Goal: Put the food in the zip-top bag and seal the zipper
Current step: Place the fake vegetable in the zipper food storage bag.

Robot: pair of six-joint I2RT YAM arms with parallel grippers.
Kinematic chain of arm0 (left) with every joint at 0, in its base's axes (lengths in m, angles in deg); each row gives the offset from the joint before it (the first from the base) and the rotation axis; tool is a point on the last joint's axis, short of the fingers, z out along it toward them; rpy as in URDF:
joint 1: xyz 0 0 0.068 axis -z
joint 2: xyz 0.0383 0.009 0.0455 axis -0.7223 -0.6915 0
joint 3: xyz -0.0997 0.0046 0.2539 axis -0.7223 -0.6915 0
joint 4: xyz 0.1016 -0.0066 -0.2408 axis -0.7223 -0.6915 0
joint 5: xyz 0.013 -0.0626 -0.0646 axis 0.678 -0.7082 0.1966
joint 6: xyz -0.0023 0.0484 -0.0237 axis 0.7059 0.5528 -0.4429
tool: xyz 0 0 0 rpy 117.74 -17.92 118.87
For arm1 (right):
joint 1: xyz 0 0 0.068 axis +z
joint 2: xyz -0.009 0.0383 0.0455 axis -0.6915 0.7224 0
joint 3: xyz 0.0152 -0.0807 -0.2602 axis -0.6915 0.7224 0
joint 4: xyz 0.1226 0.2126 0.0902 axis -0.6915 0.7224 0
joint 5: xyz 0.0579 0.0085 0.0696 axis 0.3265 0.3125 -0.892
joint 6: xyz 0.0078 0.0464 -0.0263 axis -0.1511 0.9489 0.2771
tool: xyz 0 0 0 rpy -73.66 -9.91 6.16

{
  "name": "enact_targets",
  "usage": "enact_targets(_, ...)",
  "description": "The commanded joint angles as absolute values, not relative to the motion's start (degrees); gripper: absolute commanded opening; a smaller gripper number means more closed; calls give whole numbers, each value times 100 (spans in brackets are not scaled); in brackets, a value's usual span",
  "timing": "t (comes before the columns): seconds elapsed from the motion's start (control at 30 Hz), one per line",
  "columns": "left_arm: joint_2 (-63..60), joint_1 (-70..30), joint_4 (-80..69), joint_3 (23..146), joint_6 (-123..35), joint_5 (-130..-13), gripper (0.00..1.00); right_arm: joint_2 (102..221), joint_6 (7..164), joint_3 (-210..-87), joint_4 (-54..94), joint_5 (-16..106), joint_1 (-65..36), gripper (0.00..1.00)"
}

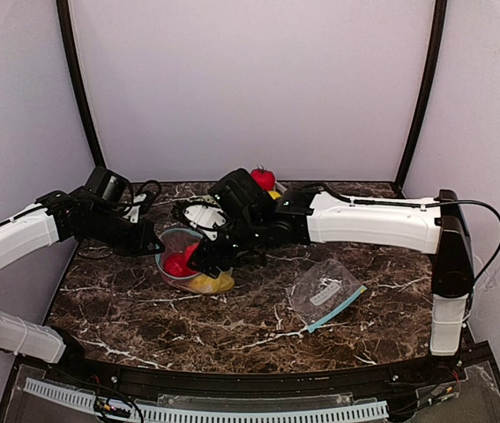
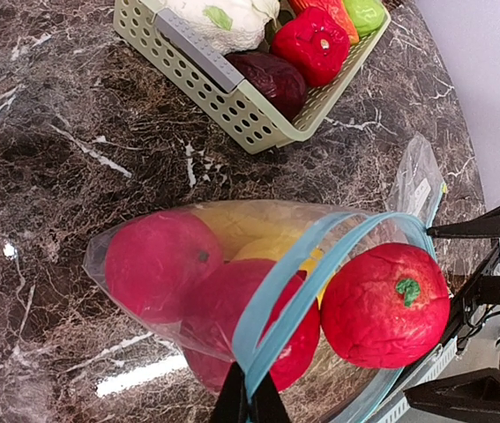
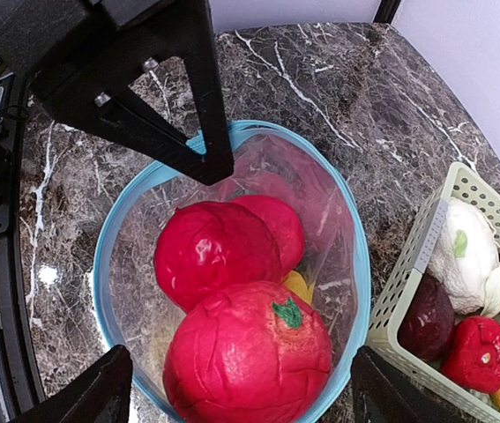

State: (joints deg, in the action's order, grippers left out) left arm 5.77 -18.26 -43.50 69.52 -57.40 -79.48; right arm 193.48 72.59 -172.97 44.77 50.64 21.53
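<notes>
right gripper (image 3: 242,383) wide open over zip-top bag (image 3: 361,264)
left gripper (image 2: 251,397) clamped shut on blue zipper edge (image 2: 278,300); red tomato (image 3: 245,348) in bag mouth between right gripper's fingers, untouched

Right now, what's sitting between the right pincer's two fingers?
A red toy tomato sits in the open zip-top bag's mouth, untouched by the right pincer; the right wrist view shows it.

No text, brand or number can be read anywhere. The spare bag (image 1: 307,306) on the tabletop (image 1: 232,330) carries a white label (image 1: 324,293) — its print is too small and blurred to make out. The zip-top bag (image 2: 272,304) with the food shows no lettering.
</notes>
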Motion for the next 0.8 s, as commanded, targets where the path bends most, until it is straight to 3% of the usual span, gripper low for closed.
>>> enact_targets(0.0, 643, -1782, -4448, 7079, -5689, -7931, 1, 19240, 7450, -17505, 4498, 5083, 2190, 85)
enact_targets(0.33, 608, -1753, -4445, 7113, -5699, -7924, 1, 19182, 8155, -17658, 4458, 5387, 2191, 97)
enact_targets(0.77, 564, -1712, -4438, 7148, -5726, -7898, 1, 19938, 8652, -18416, 4948, 5763, 2182, 98)
